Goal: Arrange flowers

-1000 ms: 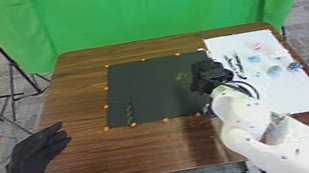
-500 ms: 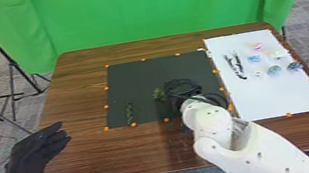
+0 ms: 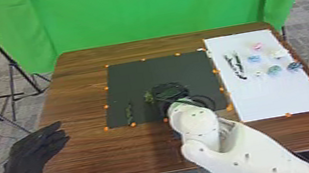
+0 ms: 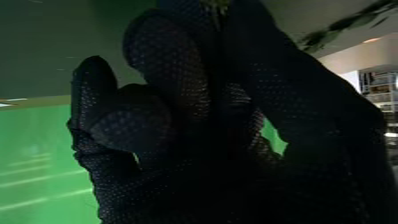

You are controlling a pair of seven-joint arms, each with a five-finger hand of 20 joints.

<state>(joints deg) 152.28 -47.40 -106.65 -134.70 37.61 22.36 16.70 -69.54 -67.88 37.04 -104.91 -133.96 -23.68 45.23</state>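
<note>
Fingers of the right hand (image 3: pixel 170 91) are pinched round a green sprig (image 3: pixel 148 96), held over the black mat (image 3: pixel 136 77), near a darker sprig (image 3: pixel 129 114). Probably light, flexible and easily crushed, it is best gripped gently by the stem.

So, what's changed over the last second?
The black-gloved right hand has moved left over the black mat and a little nearer the robot, carrying the small green sprig along, not letting go. The black-gloved left hand, the dark green leafy stem on the mat and the pink flower on the white sheet stayed put.
</note>
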